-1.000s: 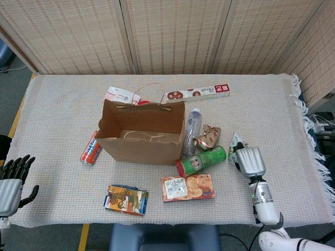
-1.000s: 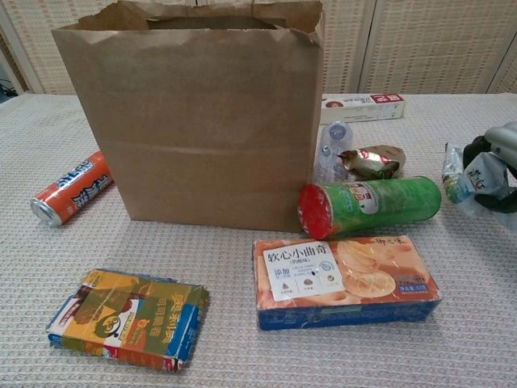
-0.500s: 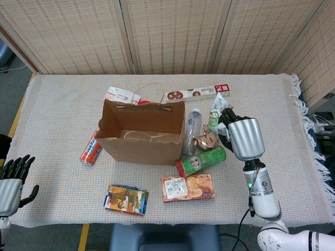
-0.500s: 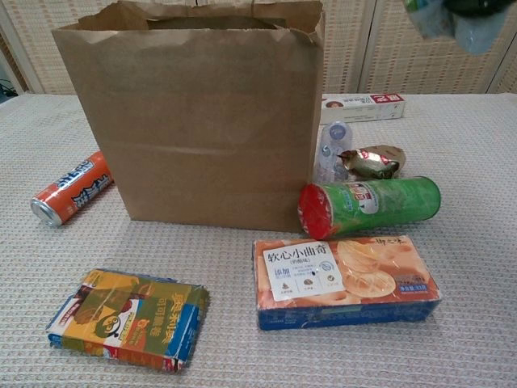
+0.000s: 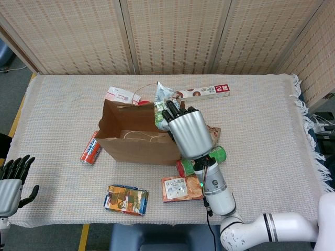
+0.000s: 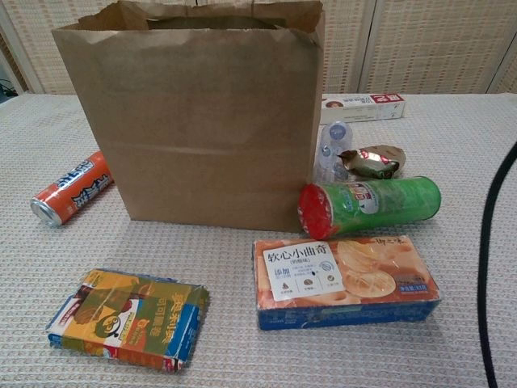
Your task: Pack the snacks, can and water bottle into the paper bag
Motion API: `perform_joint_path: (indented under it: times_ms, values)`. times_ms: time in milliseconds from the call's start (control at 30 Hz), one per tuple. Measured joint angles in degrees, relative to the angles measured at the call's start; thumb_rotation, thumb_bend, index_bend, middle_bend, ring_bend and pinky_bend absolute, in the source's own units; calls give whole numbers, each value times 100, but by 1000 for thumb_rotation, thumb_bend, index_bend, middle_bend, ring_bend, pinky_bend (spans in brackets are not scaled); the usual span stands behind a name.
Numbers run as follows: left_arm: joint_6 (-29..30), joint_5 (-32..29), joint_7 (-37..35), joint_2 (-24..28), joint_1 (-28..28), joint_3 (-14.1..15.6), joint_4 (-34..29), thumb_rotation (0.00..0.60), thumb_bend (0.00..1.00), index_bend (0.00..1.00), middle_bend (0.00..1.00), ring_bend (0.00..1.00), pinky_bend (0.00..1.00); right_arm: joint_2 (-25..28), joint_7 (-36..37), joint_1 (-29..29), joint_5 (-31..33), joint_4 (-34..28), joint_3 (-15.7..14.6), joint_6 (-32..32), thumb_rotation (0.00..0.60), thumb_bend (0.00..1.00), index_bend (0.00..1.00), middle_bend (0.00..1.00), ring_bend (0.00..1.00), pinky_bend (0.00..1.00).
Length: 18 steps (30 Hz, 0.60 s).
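The brown paper bag [image 5: 137, 137] [image 6: 202, 121] stands open in the middle of the table. My right hand [image 5: 187, 132] hovers over the bag's right rim and holds a green and white snack packet [image 5: 163, 99] above the opening. My left hand [image 5: 11, 180] hovers open above the table's left front corner. An orange can [image 5: 90, 148] [image 6: 69, 187] lies left of the bag. The water bottle [image 6: 332, 151] lies against the bag's right side, with a green crisp tube [image 6: 370, 205] and an orange biscuit box [image 6: 343, 277] in front of it.
A colourful flat packet [image 5: 125, 199] [image 6: 128, 317] lies at the front left. A gold wrapped snack [image 6: 373, 162] sits beside the bottle. A long white and red box [image 5: 209, 92] [image 6: 362, 107] and a white pouch [image 5: 119, 95] lie behind the bag. A black cable [image 6: 487, 267] crosses the chest view's right edge.
My right hand has lifted the green and white packet from the table's right side and carried it left, over the bottle, to above the bag's opening. The left hand has not moved.
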Motion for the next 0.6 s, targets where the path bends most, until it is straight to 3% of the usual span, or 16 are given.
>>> perform_joint_path:
  times_ms: [167,267,333,433,500,600]
  values:
    - [1,15,-32,0,-1,5,26,600,393,41,0,0,0,-347,-318,301,269,729,-76,13,600,417,715,645,633,750]
    - [-3,7,-32,1,-3,2,26,600,393,40,0,0,0,-572,-384,452,541,1153,-125,-4,600,333,519,565,487,605]
    - [-9,2,-35,4,-4,1,21,600,393,41,0,0,0,-683,-369,536,782,1241,-152,-29,600,221,290,428,340,477]
    - [-13,0,-36,6,-6,0,21,600,393,41,0,0,0,-785,-340,647,940,1277,-211,-60,600,161,151,346,251,398]
    - [-16,0,-35,7,-8,1,22,600,393,41,0,0,0,-785,-324,663,933,1277,-230,-62,600,97,29,231,133,290]
    - [-7,4,-35,7,-3,3,19,600,393,41,0,0,0,-781,-244,702,853,1227,-232,13,600,59,0,117,27,184]
